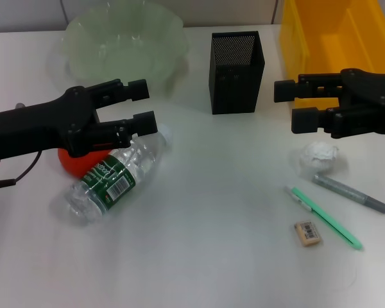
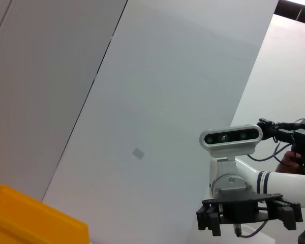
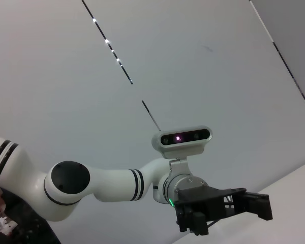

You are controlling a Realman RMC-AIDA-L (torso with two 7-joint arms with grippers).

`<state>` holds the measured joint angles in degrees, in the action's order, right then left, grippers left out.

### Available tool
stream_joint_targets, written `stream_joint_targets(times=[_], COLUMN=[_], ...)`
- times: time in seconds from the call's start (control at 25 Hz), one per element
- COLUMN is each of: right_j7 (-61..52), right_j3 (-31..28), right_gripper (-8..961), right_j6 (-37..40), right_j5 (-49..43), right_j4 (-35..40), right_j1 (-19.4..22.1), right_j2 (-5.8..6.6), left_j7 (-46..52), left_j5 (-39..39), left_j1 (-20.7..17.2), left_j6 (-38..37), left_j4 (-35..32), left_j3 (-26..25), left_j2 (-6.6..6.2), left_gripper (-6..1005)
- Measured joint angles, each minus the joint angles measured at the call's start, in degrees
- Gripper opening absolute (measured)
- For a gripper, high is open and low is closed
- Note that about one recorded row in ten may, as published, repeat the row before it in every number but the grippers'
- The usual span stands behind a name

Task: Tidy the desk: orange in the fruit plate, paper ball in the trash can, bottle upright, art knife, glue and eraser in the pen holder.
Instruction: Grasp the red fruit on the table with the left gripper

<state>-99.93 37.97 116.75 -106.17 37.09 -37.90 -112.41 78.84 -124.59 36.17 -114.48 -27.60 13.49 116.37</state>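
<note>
On the white desk [image 1: 199, 224], the clear bottle [image 1: 112, 179] with a green label lies on its side at the left. The orange [image 1: 74, 163] sits just behind it, partly hidden by my left gripper [image 1: 144, 104], which is open and hovers above both. My right gripper [image 1: 294, 104] is open and empty, above and just behind the paper ball [image 1: 319, 154]. The green art knife [image 1: 327, 218], a grey glue pen [image 1: 351, 194] and the beige eraser [image 1: 308, 233] lie at the front right. The black mesh pen holder [image 1: 236, 64] stands at the back centre.
The pale green fruit plate [image 1: 125, 38] stands at the back left and the yellow trash can [image 1: 333, 32] at the back right. The left wrist view shows the trash can's corner [image 2: 30, 218] and the right arm; the right wrist view shows only the left arm.
</note>
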Motion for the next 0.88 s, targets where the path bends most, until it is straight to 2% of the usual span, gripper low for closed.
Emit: stream_joint_targets(times=[0.72, 0.88], right_j7=[0.6, 2.8], right_j3=[-0.1, -2.3], right_gripper=[843, 842], right_j6=[0.1, 0.0], right_j5=[0.0, 0.6], right_j4=[0.0, -0.2], right_j1=[0.1, 1.0], right_j2=[-0.63, -0.92], left_j7=[0.3, 1.3], left_j5=[-0.1, -0.1], left_j1=[-0.1, 0.6], left_j6=[0.7, 1.8], left_j4=[0.0, -0.7], left_j3=[0.9, 0.9], left_j2=[0.27, 0.28], left_gripper=[826, 822])
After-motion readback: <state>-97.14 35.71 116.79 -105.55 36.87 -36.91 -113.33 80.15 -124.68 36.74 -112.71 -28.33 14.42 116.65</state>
